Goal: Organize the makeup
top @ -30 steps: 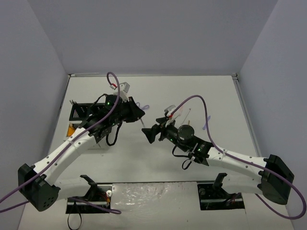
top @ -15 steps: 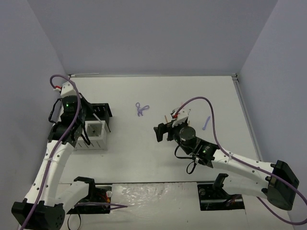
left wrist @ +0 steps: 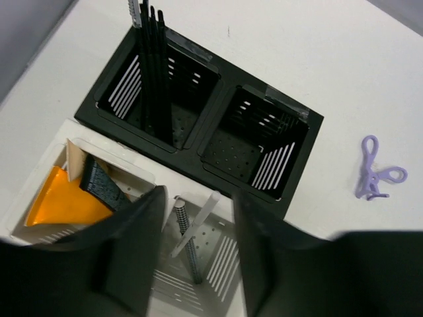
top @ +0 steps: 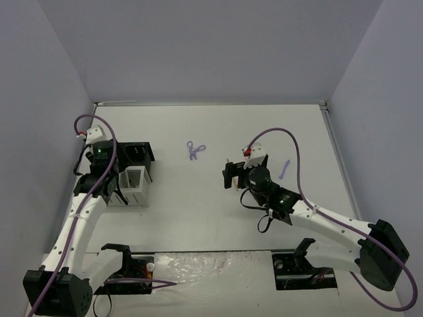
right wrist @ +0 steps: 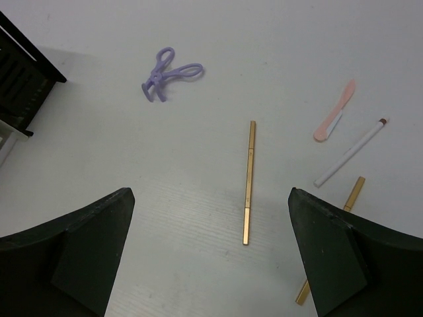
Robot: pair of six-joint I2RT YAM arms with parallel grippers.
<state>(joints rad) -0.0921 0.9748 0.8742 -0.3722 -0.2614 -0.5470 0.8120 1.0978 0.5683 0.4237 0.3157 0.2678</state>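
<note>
My left gripper (top: 117, 185) hangs over the organizer's front white compartment (left wrist: 218, 254), its jaws apart around nothing. A white stick (left wrist: 196, 223) and a checked stick (left wrist: 188, 242) stand loose in that compartment below it. Thin black pencils (left wrist: 152, 66) fill a black compartment, and a flat orange piece (left wrist: 63, 206) and a brush (left wrist: 102, 186) sit in the other white one. My right gripper (right wrist: 211, 264) is wide open above a gold stick (right wrist: 248, 181). On the table lie a purple scissor-like tool (right wrist: 168, 74), a pink tool (right wrist: 336, 112), a white pencil (right wrist: 350, 152) and a second gold stick (right wrist: 355, 191).
The black-and-white organizer (top: 140, 153) stands at the table's left, close to the side wall. The purple tool (top: 193, 150) lies mid-table between the two arms. A lilac tool (top: 284, 169) lies right of my right gripper (top: 232, 177).
The left arm swung from mid-table back to the organizer, and its jaws parted over the white compartment. My right gripper drew back to the right and opened wider.
</note>
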